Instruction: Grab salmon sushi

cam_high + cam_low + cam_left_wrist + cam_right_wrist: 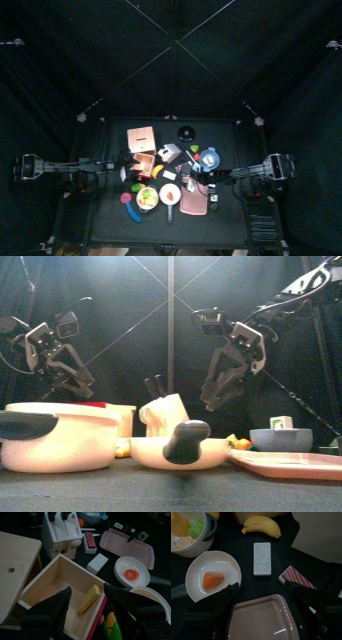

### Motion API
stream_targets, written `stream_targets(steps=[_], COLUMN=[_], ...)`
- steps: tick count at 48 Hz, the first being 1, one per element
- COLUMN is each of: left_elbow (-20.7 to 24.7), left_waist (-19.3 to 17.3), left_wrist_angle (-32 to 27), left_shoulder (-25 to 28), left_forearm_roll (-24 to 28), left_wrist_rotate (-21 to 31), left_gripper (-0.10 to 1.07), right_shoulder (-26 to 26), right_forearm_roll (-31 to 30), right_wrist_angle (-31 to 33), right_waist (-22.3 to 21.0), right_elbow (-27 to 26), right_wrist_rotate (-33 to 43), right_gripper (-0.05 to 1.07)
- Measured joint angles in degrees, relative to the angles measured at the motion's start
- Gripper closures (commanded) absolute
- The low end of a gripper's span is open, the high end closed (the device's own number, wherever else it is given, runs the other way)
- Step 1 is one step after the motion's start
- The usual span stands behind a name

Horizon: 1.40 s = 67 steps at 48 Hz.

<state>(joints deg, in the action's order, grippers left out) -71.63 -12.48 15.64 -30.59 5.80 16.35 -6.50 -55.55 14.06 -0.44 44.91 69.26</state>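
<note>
Salmon sushi [213,580]: one small orange piece lying in a white oval dish [228,562] on the bench [244,547], to one side of the right gripper. Seen from the left wrist, the same piece [131,575] sits near the middle of the dish, clear of the rim all round.

Position of neighbours: a grey speckled block [262,558] lies just beside the dish, a banana [262,525] beyond it, and a pink tray [264,619] close on the near side.

Handling, as judged: the piece looks small and light, probably a toy, smooth on top and liable to slip on the glossy dish if pushed. Whether it is soft or rigid cannot be told. The dish is shallow, so the rim should not obstruct a descent from above.

Orientation: the piece is slightly longer than wide. In the right wrist view its long axis runs roughly across the dish's narrow direction, with a slight tilt. No distinct front or back end is discernible.

Recommended hold: across the shorter width, on the two long flanks, low on the sides.

Right gripper [260,607]: jaws spread fully apart, empty, hanging above the dish and tray, offset from the piece.

Left gripper [89,609]: jaws apart, empty, above a wooden box [63,592] well away from the dish.
</note>
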Motion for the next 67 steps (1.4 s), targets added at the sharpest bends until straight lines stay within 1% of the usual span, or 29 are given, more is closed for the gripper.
stream_targets(steps=[5,9,13,18,21,31,42,45,51,67], left_elbow=[0.2,0.5,0.8,0.8,0.8,0.8,0.8,0.8,0.8,0.3], left_waist=[2.5,4.3,5.4,5.9,5.9,6.2,6.4,6.4,6.4,6.4], left_wrist_angle=[0.1,0.5,1.7,3.4,4.1,5.5,6.2,6.2,6.2,6.2], left_shoulder=[0.0,0.0,0.0,0.0,0.0,0.0,0.0,0.0,0.0,0.0], left_forearm_roll=[0.0,0.1,0.0,0.1,0.1,0.1,0.1,0.1,0.1,0.1], left_wrist_rotate=[0.0,0.0,-0.1,-0.1,-0.1,-0.1,-0.1,-0.1,0.0,0.0], left_gripper=[0.08,0.08,0.08,0.08,0.08,0.08,0.08,0.08,0.08,0.08], right_shoulder=[-0.6,-0.7,-0.7,-0.7,-0.7,-0.4,3.2,4.0,5.7,8.8], right_forearm_roll=[-1.6,-2.2,-2.8,-2.9,-2.5,-1.2,-2.4,-3.0,-3.7,-3.7], right_wrist_angle=[1.9,2.3,2.2,1.1,-0.4,-9.8,-20.1,-21.3,-22.5,-22.4], right_waist=[-1.3,-2.8,-4.0,-5.3,-6.5,-12.0,-18.6,-19.4,-19.7,-19.8], right_elbow=[0.9,1.4,1.6,1.6,1.6,2.5,3.9,3.9,3.8,3.1], right_wrist_rotate=[-1.7,-3.1,-5.0,-8.3,-10.0,-14.9,-15.6,-15.7,-15.6,-15.6], right_gripper=[0.01,0.01,0.01,0.01,0.01,0.01,0.01,0.01,0.01,0.02])
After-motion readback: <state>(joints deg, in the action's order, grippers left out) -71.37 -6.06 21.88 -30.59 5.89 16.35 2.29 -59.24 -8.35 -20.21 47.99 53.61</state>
